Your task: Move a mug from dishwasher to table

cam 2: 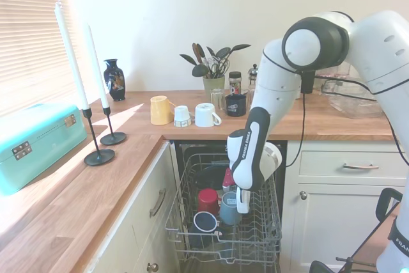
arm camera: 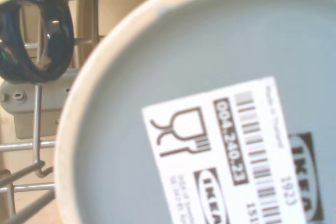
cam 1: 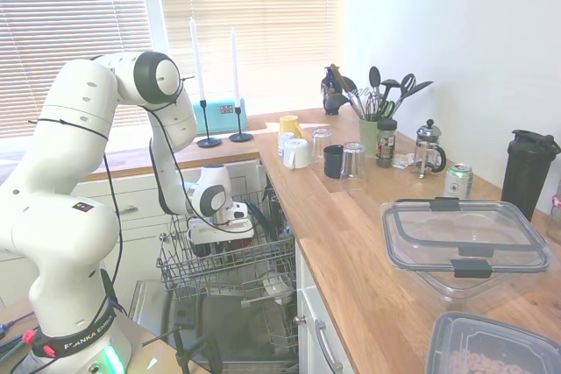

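The mug (cam 2: 229, 209) sits in the dishwasher (cam 2: 223, 234) rack, mostly in view beside the claw (cam 2: 243, 208); its grey-blue side shows. It stands upside down, long axis upright: the wrist view is filled with its round matte grey base (arm camera: 210, 103), pale unglazed rim, and a white barcode sticker. Whether the claw is clenched or released I cannot tell; its tips are lost among the wires and the mug.

Just beside the claw, on its window side, a red mug (cam 2: 208, 199) stands inverted, and in front of that a dark blue mug (cam 2: 206, 222) lies tilted, its glossy handle blurred in the wrist view. The rack is thin grey wire, pulled out over the dropped door. Above and behind the claw runs the planked wooden tabletop (cam 2: 319, 126).
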`<state>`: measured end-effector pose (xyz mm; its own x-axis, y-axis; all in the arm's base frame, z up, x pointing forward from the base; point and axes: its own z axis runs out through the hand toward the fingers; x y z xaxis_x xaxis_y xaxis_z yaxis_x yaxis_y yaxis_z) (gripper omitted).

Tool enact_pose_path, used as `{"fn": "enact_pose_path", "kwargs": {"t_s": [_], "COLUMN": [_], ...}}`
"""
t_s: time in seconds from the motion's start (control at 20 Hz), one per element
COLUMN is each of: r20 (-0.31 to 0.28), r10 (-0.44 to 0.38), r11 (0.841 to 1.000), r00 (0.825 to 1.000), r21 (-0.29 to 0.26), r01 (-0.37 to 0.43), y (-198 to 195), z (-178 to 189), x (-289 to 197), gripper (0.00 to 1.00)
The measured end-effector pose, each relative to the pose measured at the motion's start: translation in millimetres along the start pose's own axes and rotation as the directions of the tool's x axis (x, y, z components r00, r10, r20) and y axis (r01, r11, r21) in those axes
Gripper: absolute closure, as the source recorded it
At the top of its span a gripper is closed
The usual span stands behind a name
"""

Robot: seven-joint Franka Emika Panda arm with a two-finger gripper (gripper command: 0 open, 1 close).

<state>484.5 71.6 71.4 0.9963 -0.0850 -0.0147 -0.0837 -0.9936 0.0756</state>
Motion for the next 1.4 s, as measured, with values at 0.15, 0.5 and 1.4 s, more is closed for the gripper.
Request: {"fn": "enact_pose_path", "kwargs": {"t_s": [0.15,0.5,1.4], "r20": [0.0,-0.023,-0.131], "r10": [0.003,0.026,0.14], "r11": [1.0,0.999,0.99], "r00": [1.0,0.999,0.981], "r21": [-0.003,-0.018,0.015], "r01": [-0.003,-0.026,-0.14], "y": [-0.7,-4.2,-28.0], "z": [-1.6,-31.5,-126.2], "x": [0.2,-1.8,17.2], "gripper": [1.0,1.0,1.0]}}
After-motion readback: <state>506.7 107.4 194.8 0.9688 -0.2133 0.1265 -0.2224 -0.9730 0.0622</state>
